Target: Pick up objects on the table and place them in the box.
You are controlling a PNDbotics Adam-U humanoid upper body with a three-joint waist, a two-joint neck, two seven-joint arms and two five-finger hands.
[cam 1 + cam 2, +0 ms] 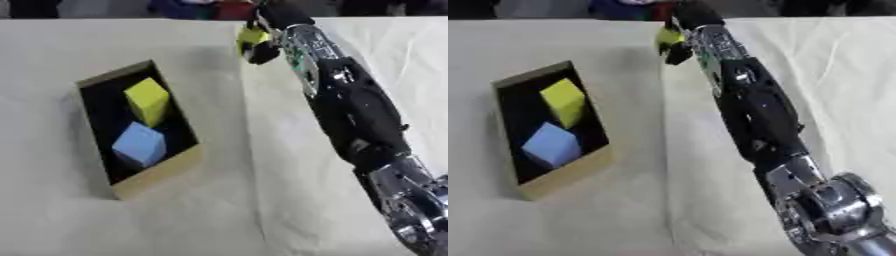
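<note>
- Table (pixel 105 230): covered in a pale cream cloth that fills nearly the whole view; a fold line runs down the cloth from about 12 o'clock toward 6 o'clock, just right of the box.
- Right arm (pixel 354 115): black with silver joints; enters at the 5 o'clock corner and stretches diagonally up to about 12 o'clock, reaching to the table's far edge.
- Box (pixel 156 176): shallow, tan walls, dark inside; sits at about 9 o'clock from the picture's centre, lying askew with its near wall toward 6 o'clock. Well apart from the arm.
- Yellow block (pixel 147 100): inside the box, in its far half, tilted on edge.
- Blue block (pixel 139 144): inside the box, in its near half, at 6 o'clock from the yellow block and touching or just beside it; which one cannot be told.
- Right hand (pixel 261 49): at 12 o'clock, at the far edge of the table, fingers curled round a small yellow object (pixel 252 36).
- That yellow object sits in the hand's grasp at the far edge, well apart from the box, at about 2 o'clock from it. Its shape is too blurred to make out; it is lifted off the cloth.
</note>
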